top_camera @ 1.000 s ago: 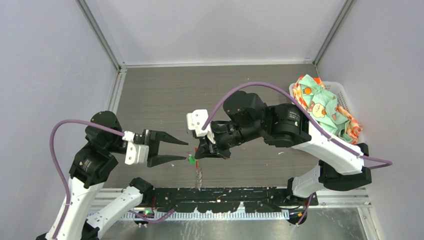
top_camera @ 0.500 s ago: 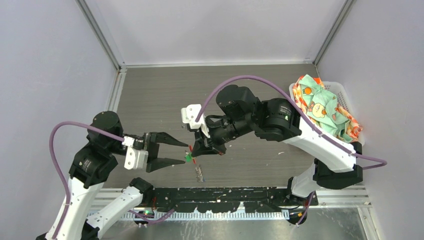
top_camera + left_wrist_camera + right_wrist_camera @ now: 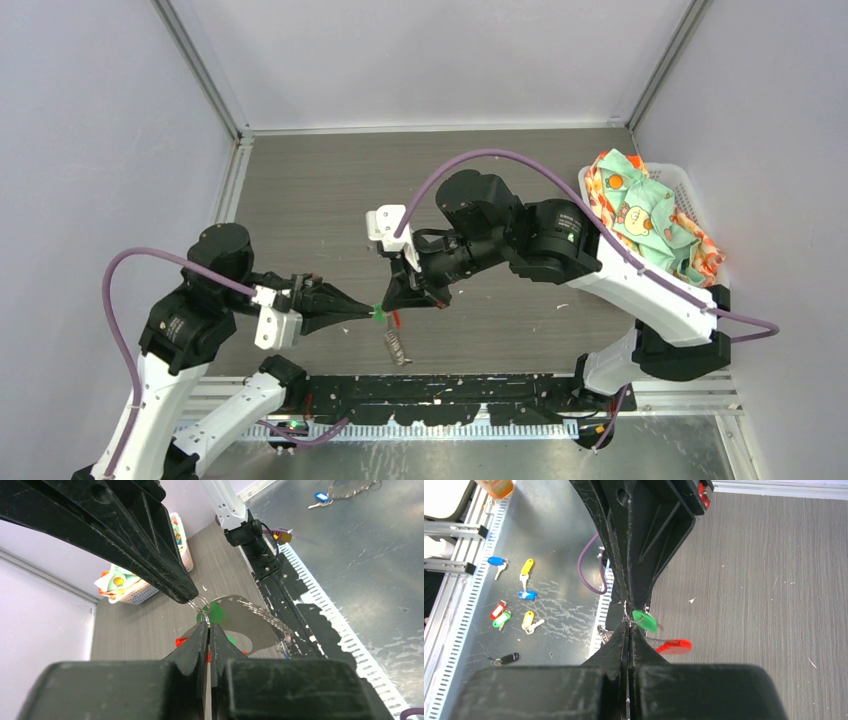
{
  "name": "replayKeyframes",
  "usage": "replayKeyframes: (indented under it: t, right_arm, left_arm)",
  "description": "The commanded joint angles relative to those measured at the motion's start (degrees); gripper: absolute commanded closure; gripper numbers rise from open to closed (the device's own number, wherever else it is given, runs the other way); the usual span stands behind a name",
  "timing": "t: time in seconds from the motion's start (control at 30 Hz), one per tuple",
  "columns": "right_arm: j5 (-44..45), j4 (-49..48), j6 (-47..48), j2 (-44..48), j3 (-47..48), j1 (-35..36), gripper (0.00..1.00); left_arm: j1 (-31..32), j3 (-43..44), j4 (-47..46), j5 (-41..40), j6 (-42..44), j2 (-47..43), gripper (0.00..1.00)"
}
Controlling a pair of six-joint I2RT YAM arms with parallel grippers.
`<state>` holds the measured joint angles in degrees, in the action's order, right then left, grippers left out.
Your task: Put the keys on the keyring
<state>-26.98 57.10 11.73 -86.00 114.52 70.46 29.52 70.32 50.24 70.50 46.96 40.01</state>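
Note:
Both grippers meet tip to tip above the near middle of the table. My right gripper (image 3: 388,303) (image 3: 628,626) is shut on the keyring, whose red loop (image 3: 674,646) (image 3: 397,320) and silvery chain (image 3: 397,347) (image 3: 265,617) hang below it. A green-headed key (image 3: 380,315) (image 3: 644,621) (image 3: 216,614) dangles at the tips on a thin wire ring (image 3: 200,602). My left gripper (image 3: 371,313) (image 3: 208,625) is shut, and that wire ring runs in between its fingertips. How ring and keyring are joined is hidden by the fingers.
A white basket (image 3: 688,190) stuffed with patterned cloth stands at the table's right edge. Several loose keys with blue (image 3: 497,561), yellow (image 3: 526,567), red (image 3: 498,609) and black (image 3: 509,657) heads lie on the metal shelf in front of the table.
My left gripper shut at the green key's ring. The right gripper barely moved, and the chain kept hanging below it.

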Motion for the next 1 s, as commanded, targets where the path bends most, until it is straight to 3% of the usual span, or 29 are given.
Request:
replayKeyframes:
  t: [0.0,0.33,0.37,0.4,0.47,0.6,0.73,0.9,0.97]
  right_arm:
    - [-0.6,-10.8,-3.7,5.6,-4.0,-1.4,0.99]
    - [4.0,-26.8,-10.6,11.6,-16.1,-1.7,0.99]
    - [4.9,-29.2,-11.4,12.2,-17.7,-1.7,0.99]
    - [7.7,-37.8,-14.3,15.1,-23.5,-1.6,0.99]
    - [8.9,-42.6,-16.1,16.2,-26.7,-1.6,0.99]
    - [10.2,-50.5,-19.4,17.7,-32.0,-1.6,0.99]
    - [11.8,-54.6,-20.8,19.2,-35.7,-1.3,0.99]
    - [15.0,-61.5,-21.4,22.7,-41.3,-1.0,0.99]
    - [15.4,-62.9,-21.2,23.7,-42.7,-1.1,0.99]
  left_arm:
    - [0.0,1.9,3.3,-0.1,5.8,-0.4,0.99]
    - [0.0,-1.6,-4.4,-0.2,6.0,-4.5,1.00]
    - [0.0,-2.2,-4.7,-0.5,6.1,-4.8,1.00]
    - [0.0,-3.2,-4.7,-1.4,6.6,-5.4,1.00]
    - [0.0,-4.0,-4.7,-1.8,7.4,-5.8,1.00]
    - [0.0,-4.9,-4.7,-2.6,8.3,-5.9,0.95]
    - [0.0,-4.6,-4.6,-2.9,7.0,-6.0,0.73]
    - [0.0,-4.2,-4.9,-3.8,2.8,-6.8,0.66]
    - [0.0,-4.2,-7.6,-5.0,-2.9,-7.3,0.66]
